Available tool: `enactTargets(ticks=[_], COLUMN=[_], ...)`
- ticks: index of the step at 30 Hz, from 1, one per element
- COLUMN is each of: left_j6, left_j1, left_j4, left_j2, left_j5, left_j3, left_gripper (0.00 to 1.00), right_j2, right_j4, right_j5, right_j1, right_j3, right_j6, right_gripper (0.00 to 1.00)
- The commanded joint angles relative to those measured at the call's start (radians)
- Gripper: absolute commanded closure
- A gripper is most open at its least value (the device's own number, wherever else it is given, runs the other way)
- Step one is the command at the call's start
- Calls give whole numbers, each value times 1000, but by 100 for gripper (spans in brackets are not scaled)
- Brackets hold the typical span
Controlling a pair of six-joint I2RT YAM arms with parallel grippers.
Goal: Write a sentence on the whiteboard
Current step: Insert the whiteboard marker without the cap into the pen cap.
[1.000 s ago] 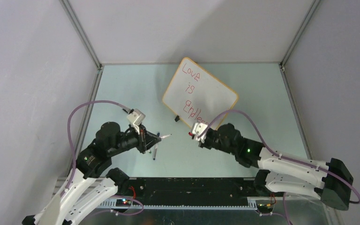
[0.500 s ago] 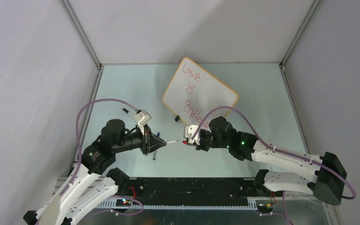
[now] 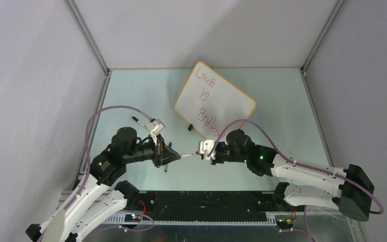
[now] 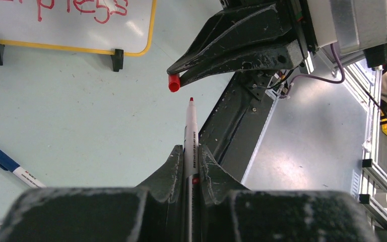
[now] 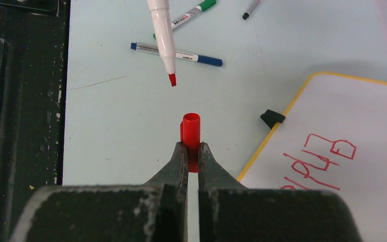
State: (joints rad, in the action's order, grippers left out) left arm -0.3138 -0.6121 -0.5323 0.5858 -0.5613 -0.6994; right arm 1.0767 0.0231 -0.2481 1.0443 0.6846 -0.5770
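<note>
Both arms have closed in: left jaws pinch the marker (image 4: pixel 190 126), its tip just short of, slightly off-axis from, the cap (image 5: pixel 191 126) pinched in right jaws; whiteboard (image 3: pixel 232 103) lies beyond, sentence (image 3: pixel 205 95) written.

My left gripper (image 4: pixel 191 149): matt black plastic, rough, scuffed grey along edges. Right gripper (image 5: pixel 192 147): same matt black, dusty wear marks. Red marker (image 4: pixel 190 126): smooth white plastic barrel, slight gloss, printed label. Cap (image 5: pixel 191 128): glossy red plastic. Whiteboard (image 5: pixel 363 212): smooth glossy white face, soft sheen; frame (image 5: pixel 257 151) orange-tan, perhaps plastic, hard to tell. Clip foot (image 5: pixel 272 118): matt black plastic. Table (image 5: pixel 121 126): matt pale green, lightly scratched, speckled.
</note>
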Motion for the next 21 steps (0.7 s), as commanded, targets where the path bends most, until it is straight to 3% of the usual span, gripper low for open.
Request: enactTargets(ticks=[1,21], left_j6=[-9,-11], left_j1=[6,6], left_j4=[36,31], left_j2=[11,20], left_j5=[-30,-22], left_j3=[6,8], left_gripper=[100,100], right_j2=[-29,-45], right_j4=[-49,-47], right_j5=[-2,-30], right_j1=[8,29], right_j3=[6,6], right_j6=[-21,-29], right_gripper=[100,100])
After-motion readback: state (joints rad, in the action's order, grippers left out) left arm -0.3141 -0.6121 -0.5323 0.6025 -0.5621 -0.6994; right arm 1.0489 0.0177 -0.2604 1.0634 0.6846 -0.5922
